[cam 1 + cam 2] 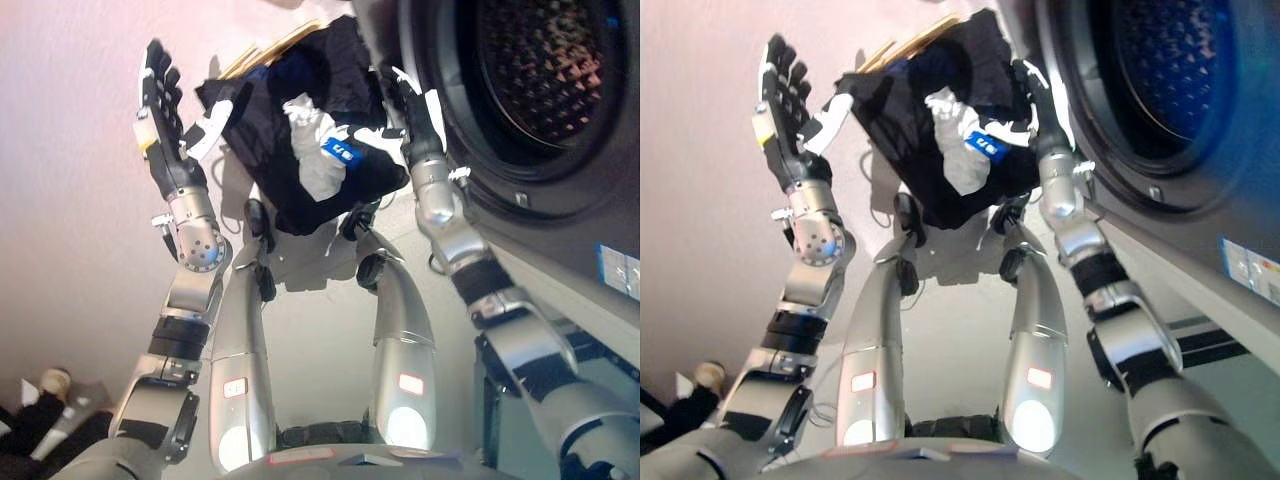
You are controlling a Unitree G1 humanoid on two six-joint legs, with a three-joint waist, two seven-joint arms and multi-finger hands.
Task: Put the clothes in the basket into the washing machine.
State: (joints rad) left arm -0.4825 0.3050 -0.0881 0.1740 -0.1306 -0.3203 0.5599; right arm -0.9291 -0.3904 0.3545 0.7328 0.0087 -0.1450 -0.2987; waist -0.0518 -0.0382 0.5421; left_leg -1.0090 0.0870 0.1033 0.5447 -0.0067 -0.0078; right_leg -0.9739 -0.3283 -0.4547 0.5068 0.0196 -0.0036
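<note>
The right hand (pixel 415 110) was raised at upper centre-right of the frame, beside the rim of the washing machine (pixel 540 110), whose open drum filled the upper right. Its fingers were open beside the right edge of a bundle of dark clothes (pixel 300 150) with a white garment (pixel 315 150) bunched in it, which lay at upper centre. The left hand (pixel 160 100), at upper left, held its fingers straight and spread, just beside the bundle's left edge and gripping nothing. Tan strips, likely the basket (pixel 265 50), peeked out behind the bundle at the top.

To do this step well, the bundle probably needed lifting rightward over the door rim before any release, with the left hand supporting the sagging side so nothing slipped out.
</note>
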